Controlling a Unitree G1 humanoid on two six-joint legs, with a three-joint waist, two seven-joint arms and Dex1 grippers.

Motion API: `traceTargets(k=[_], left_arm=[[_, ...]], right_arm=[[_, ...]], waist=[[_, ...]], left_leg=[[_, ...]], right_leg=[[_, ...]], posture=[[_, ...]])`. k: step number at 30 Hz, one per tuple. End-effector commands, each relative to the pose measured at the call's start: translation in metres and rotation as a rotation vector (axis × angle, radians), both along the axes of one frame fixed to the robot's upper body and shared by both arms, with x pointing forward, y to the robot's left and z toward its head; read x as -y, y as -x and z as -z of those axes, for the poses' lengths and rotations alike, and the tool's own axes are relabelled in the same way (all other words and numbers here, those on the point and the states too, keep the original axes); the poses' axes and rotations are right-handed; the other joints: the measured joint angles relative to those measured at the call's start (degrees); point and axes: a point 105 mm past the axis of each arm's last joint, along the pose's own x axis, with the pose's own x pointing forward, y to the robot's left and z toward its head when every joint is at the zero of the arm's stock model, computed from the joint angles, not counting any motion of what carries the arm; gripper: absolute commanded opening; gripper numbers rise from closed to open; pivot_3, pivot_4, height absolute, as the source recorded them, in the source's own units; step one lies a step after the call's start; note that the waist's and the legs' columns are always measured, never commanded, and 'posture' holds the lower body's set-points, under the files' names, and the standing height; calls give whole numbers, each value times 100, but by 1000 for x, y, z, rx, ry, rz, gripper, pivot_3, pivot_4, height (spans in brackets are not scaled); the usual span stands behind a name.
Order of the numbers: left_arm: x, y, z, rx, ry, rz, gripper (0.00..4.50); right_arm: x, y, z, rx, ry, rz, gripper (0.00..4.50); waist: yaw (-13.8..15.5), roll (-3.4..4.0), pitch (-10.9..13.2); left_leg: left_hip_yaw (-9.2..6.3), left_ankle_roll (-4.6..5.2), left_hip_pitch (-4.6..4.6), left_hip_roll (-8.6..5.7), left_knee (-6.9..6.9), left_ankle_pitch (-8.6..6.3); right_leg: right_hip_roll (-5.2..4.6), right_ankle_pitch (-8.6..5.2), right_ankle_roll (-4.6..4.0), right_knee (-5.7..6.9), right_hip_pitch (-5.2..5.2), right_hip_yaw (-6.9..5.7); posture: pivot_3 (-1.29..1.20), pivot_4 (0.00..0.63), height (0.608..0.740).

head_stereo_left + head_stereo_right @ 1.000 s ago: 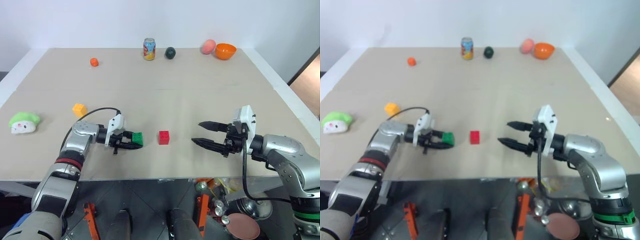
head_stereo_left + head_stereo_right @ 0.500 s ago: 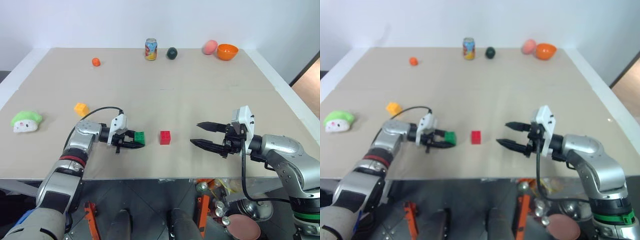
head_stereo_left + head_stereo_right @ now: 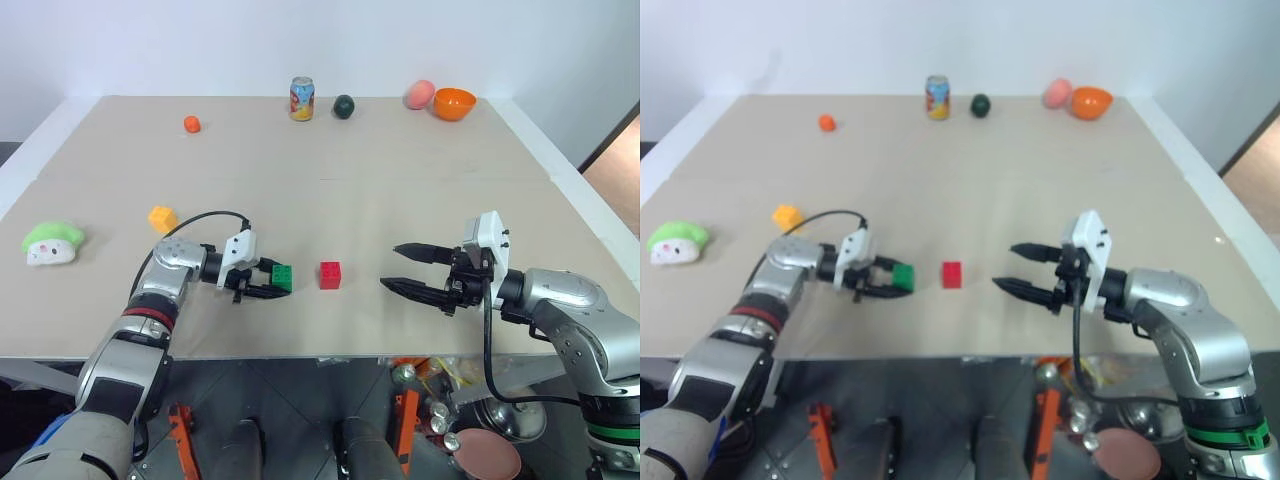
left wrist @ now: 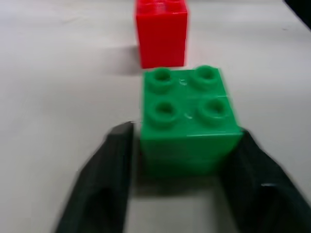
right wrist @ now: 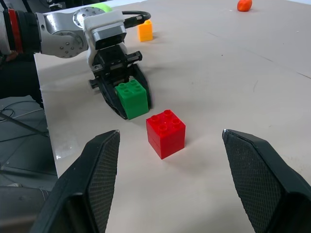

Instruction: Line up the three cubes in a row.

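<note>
The green cube (image 3: 283,277) rests on the table just left of the red cube (image 3: 329,275), with a small gap between them. My left gripper (image 3: 270,279) is open, and its black fingers (image 4: 104,165) flank the green cube with a sliver of space on each side. The yellow-orange cube (image 3: 161,218) lies apart, farther back on the left. To the right of the red cube, my right gripper (image 3: 390,267) hovers open and empty, pointing toward the cubes.
A green-and-white plush (image 3: 48,243) lies at the left edge. At the back stand an orange ball (image 3: 191,124), a can (image 3: 302,99), a dark ball (image 3: 344,106), a pink object (image 3: 419,94) and an orange bowl (image 3: 454,103). The table's front edge (image 3: 320,356) is close.
The left gripper's fingers have spread apart off the green cube, which stays on the table beside the red one. The right arm has not moved.
</note>
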Motion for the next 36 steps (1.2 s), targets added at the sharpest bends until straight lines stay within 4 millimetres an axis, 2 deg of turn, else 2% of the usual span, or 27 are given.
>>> traceTargets(k=[1,3,9,16,20,24,28,31,33,36], left_arm=[[1,-2,-4,31,6,-3,3913],[-2,-1,-5,26,8,3,4476],[-18,10,-13,35,-18,71,4476],[-46,40,-36,21,-38,97,4476],[-69,43,-64,63,73,-71,4476],[-93,40,-78,65,226,-342,4476],[-116,40,-70,4,334,-639,4476],[-137,37,-51,-35,364,-882,4476],[-149,34,-39,-47,356,-1029,4476],[-156,33,-32,-42,356,-1138,4476]], right_arm=[[-2,1,-13,59,2,-15,3471],[-2,0,-13,60,1,-20,3471],[-4,-4,-16,72,17,-58,3471],[-4,-15,-29,113,61,-115,3471],[-8,-19,-39,142,34,-133,3471],[-21,-31,-35,158,2,-84,3471],[-46,-43,-27,179,-26,-35,3471],[-58,-52,-26,184,-47,5,3471],[-63,-51,-29,187,-67,-14,3471],[-67,-51,-32,187,-82,-34,3471]], waist=[[0,0,0],[-1,0,0],[-16,0,0],[-96,1,0],[-96,1,1],[-111,1,0],[-110,1,0],[-102,1,0],[-82,0,0],[-69,-2,-1]], left_leg=[[0,0,0,0,0,0],[0,1,-1,0,-1,-1],[0,1,1,1,-2,-1],[0,2,3,7,-4,-1],[1,2,3,10,-4,-1],[1,2,7,18,-6,-1],[5,1,16,24,-12,-1],[4,1,17,26,-12,-1],[4,0,17,25,-10,0],[4,-1,16,23,-7,0]], right_leg=[[0,0,1,0,0,0],[0,-1,2,0,0,0],[2,-1,1,0,-1,0],[3,-1,-3,2,-2,1],[4,-1,-4,2,-3,1],[9,-2,-7,3,-3,-1],[13,-1,-12,6,-2,0],[17,0,-14,9,-2,0],[16,2,-16,9,-1,0],[15,2,-15,8,3,0]], posture=[[0,150,740],[0,150,740],[0,150,740],[0,150,740],[0,150,740],[0,150,740],[0,150,740],[0,150,740],[0,150,740],[0,150,740]])
